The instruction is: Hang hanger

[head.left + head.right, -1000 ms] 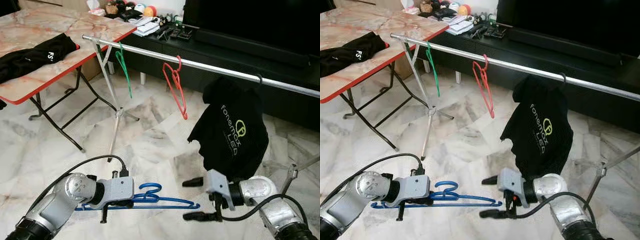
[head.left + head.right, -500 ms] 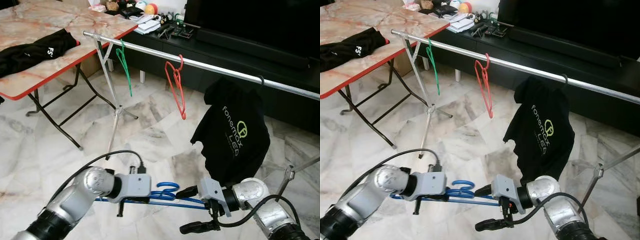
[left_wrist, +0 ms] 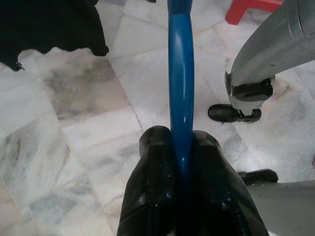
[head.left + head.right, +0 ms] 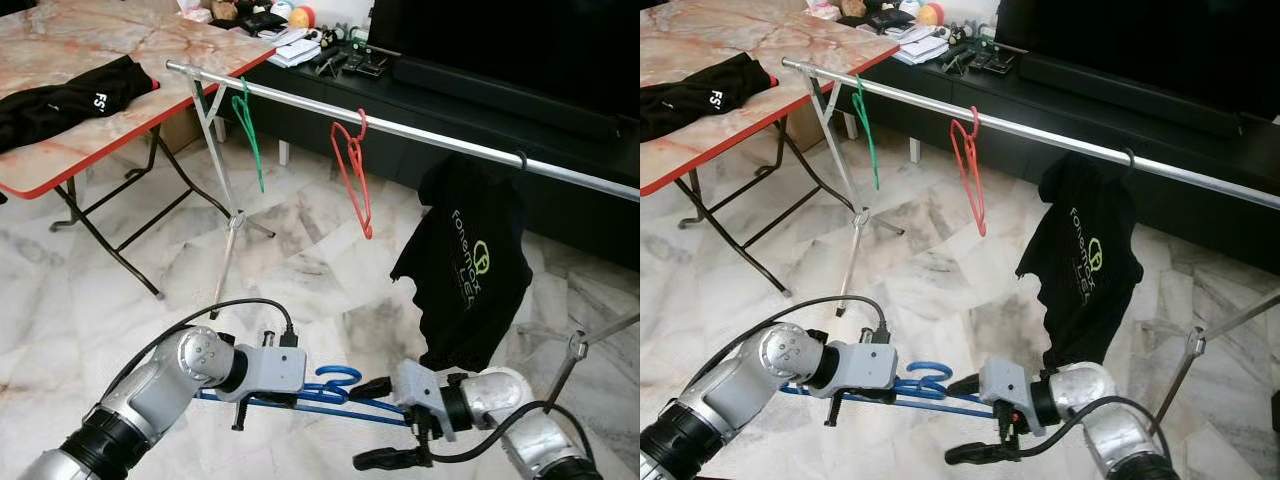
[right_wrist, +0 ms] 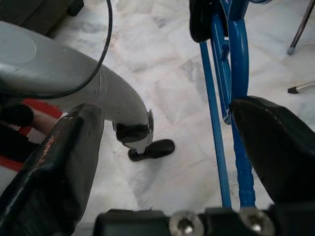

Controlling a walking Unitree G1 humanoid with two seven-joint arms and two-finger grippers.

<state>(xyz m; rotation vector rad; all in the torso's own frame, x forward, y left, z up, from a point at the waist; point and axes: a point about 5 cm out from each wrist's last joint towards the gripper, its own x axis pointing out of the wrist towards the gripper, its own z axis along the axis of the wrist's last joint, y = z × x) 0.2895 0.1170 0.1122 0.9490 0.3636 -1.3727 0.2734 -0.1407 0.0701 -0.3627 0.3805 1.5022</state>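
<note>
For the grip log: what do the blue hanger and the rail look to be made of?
The blue hanger, held shut in the left gripper, looks like glossy plastic, or plastic-coated wire: smooth with a highlight streak. The rail looks like bare polished metal tube: silvery and reflective.

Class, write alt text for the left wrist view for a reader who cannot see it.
The left end effector has its two black fingers shut on a glossy blue plastic hanger, which runs away over a grey-veined white marble floor. A black garment hangs nearby.
</note>
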